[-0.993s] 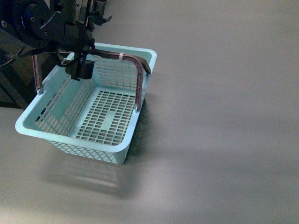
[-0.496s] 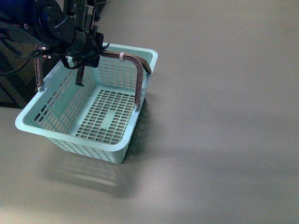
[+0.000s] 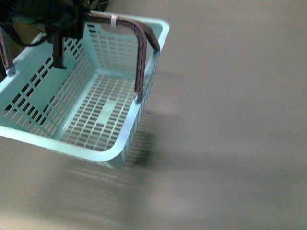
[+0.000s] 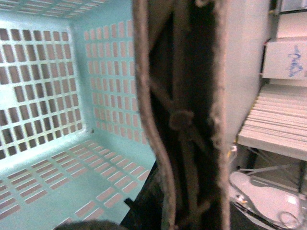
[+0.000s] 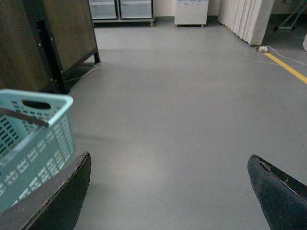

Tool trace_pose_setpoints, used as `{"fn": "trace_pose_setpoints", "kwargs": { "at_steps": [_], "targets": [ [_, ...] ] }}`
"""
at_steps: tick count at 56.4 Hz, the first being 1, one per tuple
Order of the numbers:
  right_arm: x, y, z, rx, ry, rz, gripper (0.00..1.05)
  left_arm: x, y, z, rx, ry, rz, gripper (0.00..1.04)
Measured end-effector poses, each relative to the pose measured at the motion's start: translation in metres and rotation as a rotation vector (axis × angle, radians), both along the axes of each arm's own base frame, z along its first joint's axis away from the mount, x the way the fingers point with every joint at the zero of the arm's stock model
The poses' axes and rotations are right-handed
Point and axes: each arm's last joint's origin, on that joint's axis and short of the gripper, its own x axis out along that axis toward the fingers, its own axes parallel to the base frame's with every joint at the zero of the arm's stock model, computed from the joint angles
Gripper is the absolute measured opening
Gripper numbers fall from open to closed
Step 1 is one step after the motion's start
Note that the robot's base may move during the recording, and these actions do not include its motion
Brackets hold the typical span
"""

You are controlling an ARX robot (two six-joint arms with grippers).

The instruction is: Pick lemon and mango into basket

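Jaws of the right gripper stand wide apart with nothing between them; the left gripper seems closed on the brown handles, though its fingers are hidden.
The basket hangs tilted and empty above the floor; neither the lemon nor the mango is visible in any view. I judge that the thin handles may slip or turn in the grip, so the basket could swing, tip further or drop before any fruit is reached.

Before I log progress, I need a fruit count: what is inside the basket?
The basket shows only its bare slotted floor, with no fruit. The left gripper covers part of its far left wall, so that patch is unseen.
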Motion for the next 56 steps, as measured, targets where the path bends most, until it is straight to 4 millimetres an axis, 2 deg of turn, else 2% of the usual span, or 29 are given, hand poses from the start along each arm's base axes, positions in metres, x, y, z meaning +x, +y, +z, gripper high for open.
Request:
{"fn": "trace_pose_setpoints", "kwargs": {
  "at_steps": [8,28,42,56],
  "targets": [
    [0.000,0.000,0.000,0.000,0.000,0.000,0.96,-0.031,0.003,0.039,-0.043,-0.078,0.013,0.06],
    [0.000,0.000,0.000,0.000,0.000,0.000,0.96,-0.099,0.011,0.107,-0.112,-0.198,0.048,0.06],
    [0.000,0.000,0.000,0.000,0.000,0.000,0.96,-0.127,0.013,0.142,-0.163,-0.274,0.048,0.06],
    [0.000,0.000,0.000,0.000,0.000,0.000,0.96,-0.143,0.013,0.158,-0.162,-0.315,0.043,0.06]
  ]
}}
